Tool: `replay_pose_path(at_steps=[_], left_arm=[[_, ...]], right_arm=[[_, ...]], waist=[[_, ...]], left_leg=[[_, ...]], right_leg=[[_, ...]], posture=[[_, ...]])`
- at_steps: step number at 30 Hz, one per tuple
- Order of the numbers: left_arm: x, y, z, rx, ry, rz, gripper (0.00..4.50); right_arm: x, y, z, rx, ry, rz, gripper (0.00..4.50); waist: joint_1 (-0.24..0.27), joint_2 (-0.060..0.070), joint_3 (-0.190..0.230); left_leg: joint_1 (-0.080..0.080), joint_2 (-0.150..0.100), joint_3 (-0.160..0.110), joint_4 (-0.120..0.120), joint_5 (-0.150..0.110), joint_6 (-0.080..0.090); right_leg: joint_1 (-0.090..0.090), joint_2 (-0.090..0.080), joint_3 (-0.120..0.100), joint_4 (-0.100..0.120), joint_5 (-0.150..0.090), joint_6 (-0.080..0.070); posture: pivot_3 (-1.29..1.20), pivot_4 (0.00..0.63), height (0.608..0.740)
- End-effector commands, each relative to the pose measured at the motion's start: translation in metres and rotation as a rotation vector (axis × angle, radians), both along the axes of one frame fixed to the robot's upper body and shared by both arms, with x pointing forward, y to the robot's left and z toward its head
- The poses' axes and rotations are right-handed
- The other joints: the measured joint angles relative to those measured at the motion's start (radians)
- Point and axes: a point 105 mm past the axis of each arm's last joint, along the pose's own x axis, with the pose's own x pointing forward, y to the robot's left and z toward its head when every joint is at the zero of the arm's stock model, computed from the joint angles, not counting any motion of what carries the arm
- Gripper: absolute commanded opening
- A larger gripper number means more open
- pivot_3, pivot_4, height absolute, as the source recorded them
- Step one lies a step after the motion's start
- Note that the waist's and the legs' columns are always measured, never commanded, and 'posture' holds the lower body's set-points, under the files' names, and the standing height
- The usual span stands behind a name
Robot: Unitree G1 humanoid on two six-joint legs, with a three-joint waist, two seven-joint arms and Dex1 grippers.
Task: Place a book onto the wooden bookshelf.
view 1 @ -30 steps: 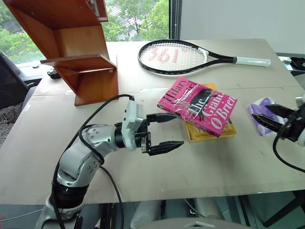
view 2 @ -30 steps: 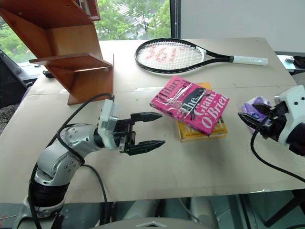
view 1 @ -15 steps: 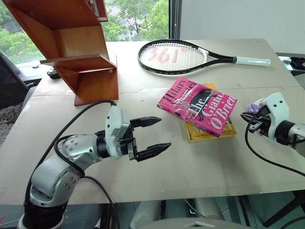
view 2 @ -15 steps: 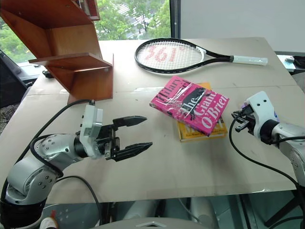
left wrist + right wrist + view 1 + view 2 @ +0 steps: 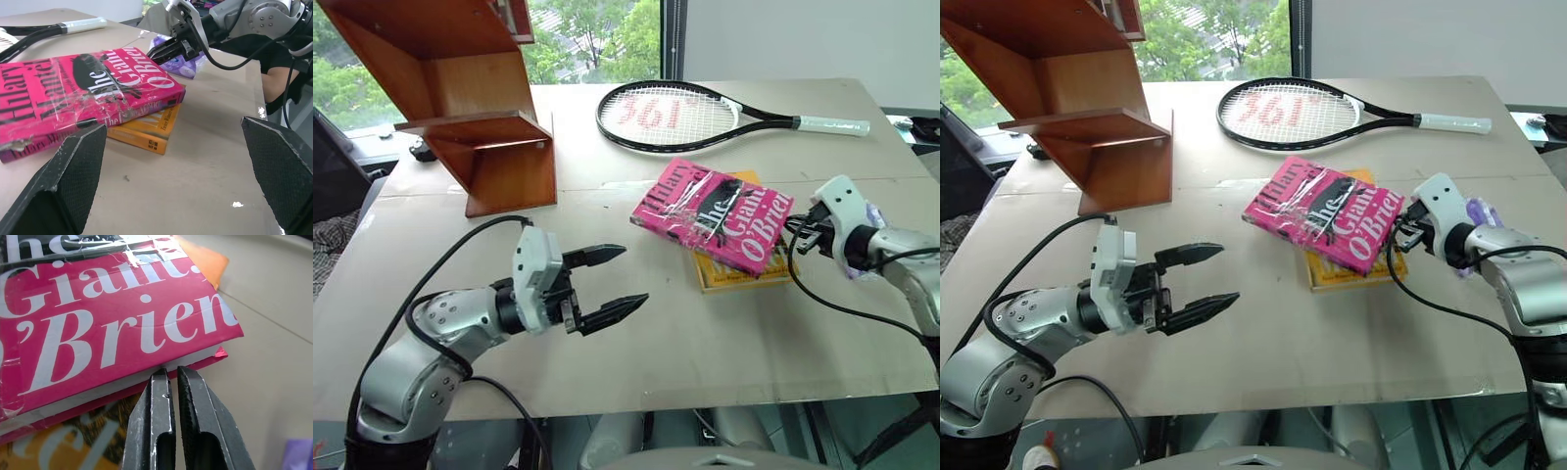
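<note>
The bench (image 5: 636, 382) carries the wooden bookshelf (image 5: 460, 98) at its far left corner, well apart from the pink book (image 5: 713, 212), which lies mid-bench on top of a yellow book (image 5: 744, 274). The right hand (image 5: 172, 382), fingers pressed together and holding nothing, noses at the pink book's edge, probably to nudge or lift it. The left hand (image 5: 607, 286) hovers wide open, likely ready to take it.

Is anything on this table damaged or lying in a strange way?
Yes. The pink book lies crooked across the orange book, not squared with it, and its glossy wrap is torn and wrinkled on the cover. The shut right end effector presses against its page edge.
</note>
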Motion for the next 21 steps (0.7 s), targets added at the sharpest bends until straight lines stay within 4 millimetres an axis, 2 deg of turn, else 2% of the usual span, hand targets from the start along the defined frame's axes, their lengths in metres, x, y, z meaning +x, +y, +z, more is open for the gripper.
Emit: replay_pose_path(at_steps=[1,3,8,9,10,12,16,18,21], left_arm=[[-0.004,-0.001,0.008,0.008,-0.052,-0.007,4.5],[-0.005,-0.001,0.009,0.008,-0.054,0.0,4.5],[-0.003,-0.003,0.009,-0.011,-0.013,0.041,4.5],[-0.004,-0.005,0.006,-0.023,0.02,0.047,4.5],[-0.004,-0.007,0.002,-0.039,0.055,0.052,4.5],[-0.004,-0.01,-0.002,-0.075,0.121,0.071,4.5],[0.008,-0.007,-0.016,-0.119,0.253,0.168,4.5],[0.021,-0.005,-0.023,-0.173,0.347,0.253,4.5],[0.038,-0.004,-0.036,-0.262,0.593,0.327,4.5]], right_arm=[[0.007,0.014,0.007,0.009,-0.047,0.026,0.11],[0.009,0.018,0.007,0.017,-0.053,0.026,0.11],[-0.007,0.0,0.016,0.01,-0.119,0.053,0.11],[-0.019,-0.007,0.017,0.035,-0.117,0.08,0.59],[-0.034,-0.011,0.02,0.067,-0.118,0.127,0.8],[-0.06,-0.015,0.027,0.114,-0.13,0.212,1.75],[-0.091,-0.014,0.048,0.182,-0.197,0.304,3.57],[-0.104,-0.006,0.059,0.207,-0.226,0.354,4.45],[-0.12,0.008,0.068,0.22,-0.278,0.426,4.49]], waist=[[0.001,0.0,0.0],[0.003,0.0,0.0],[0.006,0.0,0.0],[0.007,0.0,0.0],[0.016,0.001,0.0],[0.021,0.001,0.0],[0.001,0.001,0.0],[0.001,0.001,0.0],[0.006,0.0,0.0]], left_leg=[[0.0,0.0,0.0,0.0,0.0,0.0],[0.0,0.0,0.0,0.0,0.0,0.0],[-0.001,0.0,-0.001,0.0,0.0,0.0],[-0.001,0.0,-0.001,0.0,0.0,0.0],[-0.001,0.0,-0.001,-0.001,0.0,0.0],[-0.002,0.0,-0.002,-0.002,0.0,0.0],[0.001,0.0,-0.001,-0.002,0.0,0.0],[0.003,0.001,0.0,-0.002,0.0,0.0],[0.003,0.002,-0.001,0.001,0.0,0.0]], right_leg=[[0.0,0.0,0.0,0.0,0.0,0.0],[0.0,0.0,0.0,0.0,0.0,0.0],[0.0,0.0,-0.001,-0.002,0.0,0.0],[0.0,0.0,-0.001,-0.002,0.0,0.0],[0.0,-0.001,-0.001,-0.002,0.0,0.0],[0.0,-0.001,-0.003,-0.005,0.0,0.0],[0.001,0.0,0.0,-0.001,0.0,0.0],[0.002,0.001,0.001,0.0,0.0,0.0],[0.003,0.001,-0.001,0.003,0.001,0.0]], posture=[[0.0,0.15,0.74],[0.0,0.15,0.74],[0.0,0.15,0.74],[0.0,0.15,0.74],[0.0,0.15,0.74],[0.0,0.15,0.74],[0.0,0.15,0.74],[0.0,0.15,0.74],[0.0,0.15,0.74]])
